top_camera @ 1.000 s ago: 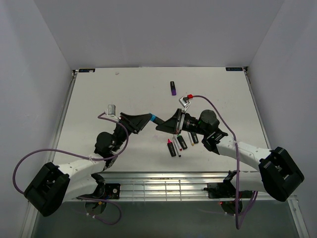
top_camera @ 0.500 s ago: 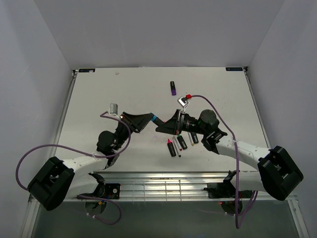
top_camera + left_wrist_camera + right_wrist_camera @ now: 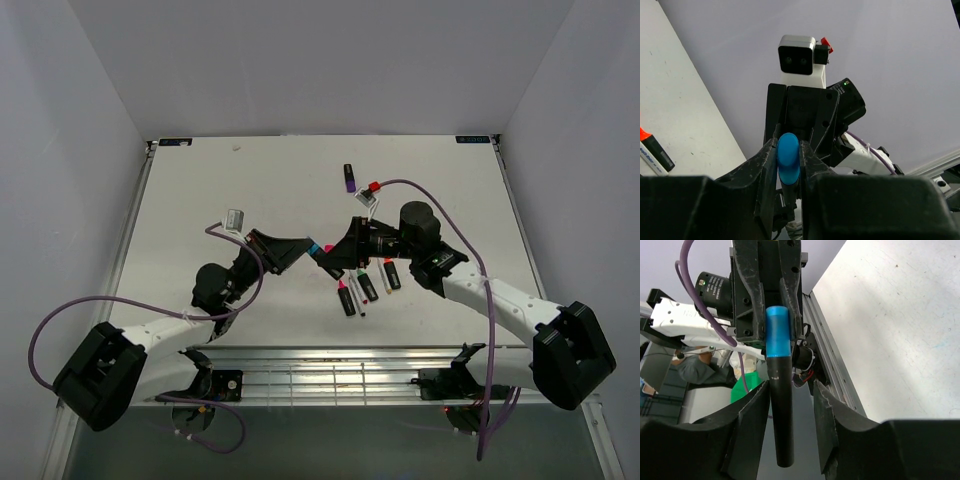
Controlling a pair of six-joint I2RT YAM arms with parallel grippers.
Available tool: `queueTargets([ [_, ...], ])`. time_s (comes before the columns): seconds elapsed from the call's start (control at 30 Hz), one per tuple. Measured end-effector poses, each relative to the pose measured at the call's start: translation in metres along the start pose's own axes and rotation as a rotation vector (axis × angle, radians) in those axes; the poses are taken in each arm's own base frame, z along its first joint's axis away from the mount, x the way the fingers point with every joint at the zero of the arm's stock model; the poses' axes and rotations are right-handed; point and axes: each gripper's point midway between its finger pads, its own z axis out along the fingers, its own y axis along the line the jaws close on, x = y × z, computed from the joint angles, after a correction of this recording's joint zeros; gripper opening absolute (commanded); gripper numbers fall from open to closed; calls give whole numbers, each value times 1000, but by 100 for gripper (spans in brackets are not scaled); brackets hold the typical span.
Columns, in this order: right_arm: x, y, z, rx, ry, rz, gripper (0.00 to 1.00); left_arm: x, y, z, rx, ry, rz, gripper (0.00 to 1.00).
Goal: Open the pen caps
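- Progress: none clear yet. In the top view, three stubby black markers (image 3: 367,286) lie on the white desk (image 3: 200,180) just below centre. Their pink, green and orange ends look like caps still on, so I judge them unopened, but they are too small to be sure.
- Left to do: those three; the purple cap (image 3: 349,183) on the short marker at upper centre looks unopened. No loose caps can be made out.
- In hand now: the blue plastic pen cap (image 3: 788,157) is at frame centre in the top view, in the air between the two arms.
- Left hand (image 3: 788,145): pressed together, pinching the blue cap across its sides.
- Right hand (image 3: 790,390): spread. The black marker body (image 3: 781,410) runs down between its fingers with a gap showing on one side, so there is no grip.
- In the right wrist view the cap sits flush on the body, so it is not yet off. My read is that the marker hangs from the cap alone.
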Motion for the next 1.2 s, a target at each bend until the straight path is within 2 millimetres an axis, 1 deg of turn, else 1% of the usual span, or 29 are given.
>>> queueTargets([
  [0.1, 1, 1, -1, -6, 24, -15, 34, 7, 2, 0, 4, 35, -10, 0],
  [0.13, 3, 1, -1, -11, 33, -17, 25, 9, 4, 0, 3, 45, -16, 0],
  [0.23, 7, 0, -2, -20, 56, -16, 8, 12, 10, 0, -2, 62, -28, 0],
  [0.47, 12, 0, -3, -45, 70, -4, 8, 13, 10, 2, 6, 72, -19, 0],
  [0.63, 17, -5, -5, -47, 50, -7, 8, 13, 15, 4, -3, 91, 4, 0],
  [0.77, 30, -15, -7, -18, -11, -12, 8, 20, 26, -1, -20, 170, -8, 0],
  [0.83, 42, -18, -11, 0, -21, -11, 8, 23, 34, -3, -45, 193, -27, 0],
  [0.87, 58, -20, -16, 7, 7, 2, 8, 7, 40, -1, -66, 130, -19, 0],
  [0.93, 93, -28, -27, 42, 73, 37, 8, -40, 47, 2, -107, -32, 20, 0],
  [0.97, 105, -31, -31, 55, 98, 50, 8, -61, 48, 3, -123, -105, 42, 0],
  [1.0, 116, -35, -35, 73, 123, 63, 8, -75, 47, 5, -129, -147, 61, 0],
  [1.03, 122, -38, -38, 88, 140, 75, 8, -83, 43, 7, -124, -170, 79, 0],
  [1.1, 125, -43, -39, 106, 149, 86, 8, -89, 36, 12, -97, -183, 103, 0],
  [1.13, 126, -45, -39, 115, 149, 87, 8, -89, 35, 13, -92, -181, 106, 0],
  [1.2, 125, -52, -38, 154, 146, 89, 8, -83, 43, 19, -111, -134, 103, 0],
])
